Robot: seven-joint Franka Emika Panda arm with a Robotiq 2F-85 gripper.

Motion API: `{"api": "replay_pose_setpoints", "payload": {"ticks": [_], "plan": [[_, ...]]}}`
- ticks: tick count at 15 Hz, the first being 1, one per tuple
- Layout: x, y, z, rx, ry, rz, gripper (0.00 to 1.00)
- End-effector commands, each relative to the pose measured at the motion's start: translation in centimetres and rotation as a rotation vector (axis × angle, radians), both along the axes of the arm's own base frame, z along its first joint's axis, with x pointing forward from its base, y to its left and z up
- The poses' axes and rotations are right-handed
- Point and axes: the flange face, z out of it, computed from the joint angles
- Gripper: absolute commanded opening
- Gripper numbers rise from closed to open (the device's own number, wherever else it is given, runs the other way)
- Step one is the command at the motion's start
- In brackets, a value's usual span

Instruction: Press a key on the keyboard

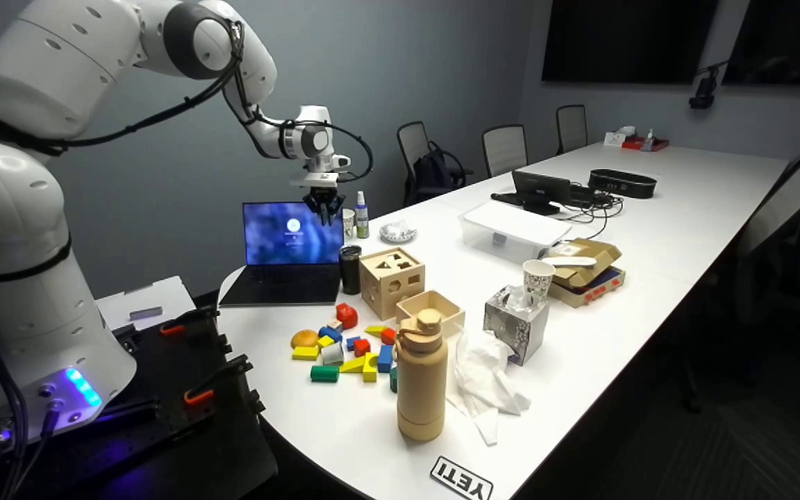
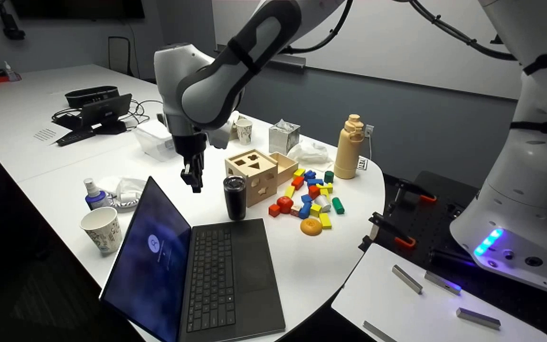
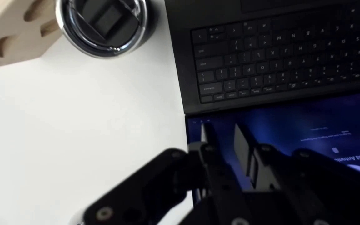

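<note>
The keyboard is the dark deck of an open black laptop at the table's end. It shows in both exterior views (image 1: 280,278) (image 2: 212,275) and fills the upper right of the wrist view (image 3: 280,59). The laptop's lit blue screen (image 1: 294,232) stands upright behind the keys. My gripper (image 3: 220,126) is open and empty, with a narrow gap between its fingers. In the wrist view its fingertips overlie a corner of the screen, apart from the keys. In both exterior views the gripper (image 1: 324,215) (image 2: 193,183) hangs in the air near the screen's upper edge.
A black tumbler (image 2: 235,197) stands right beside the laptop, with the wooden block box (image 2: 254,175) just past it. Several coloured blocks (image 2: 309,197) lie nearby. A paper cup (image 2: 102,230) and spray bottle (image 2: 95,195) stand behind the screen. A tan bottle (image 1: 421,378) stands farther off.
</note>
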Motion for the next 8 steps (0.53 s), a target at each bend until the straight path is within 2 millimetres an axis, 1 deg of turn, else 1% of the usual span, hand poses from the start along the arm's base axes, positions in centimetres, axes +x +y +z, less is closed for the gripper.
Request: {"api": "replay_pose_setpoints", "payload": {"ticks": [1,6,7,8], "plan": [[-2.8,-3.2,4.0,-0.022,0.018,-0.051,0.55],[-5.2,-8.1,7.8,0.011,-0.006,-0.134,0.93],[-5.7,-9.1,8.6,0.015,-0.019,-0.157,0.99],[-6.1,-10.1,9.2,0.019,-0.034,-0.187,1.00]]}}
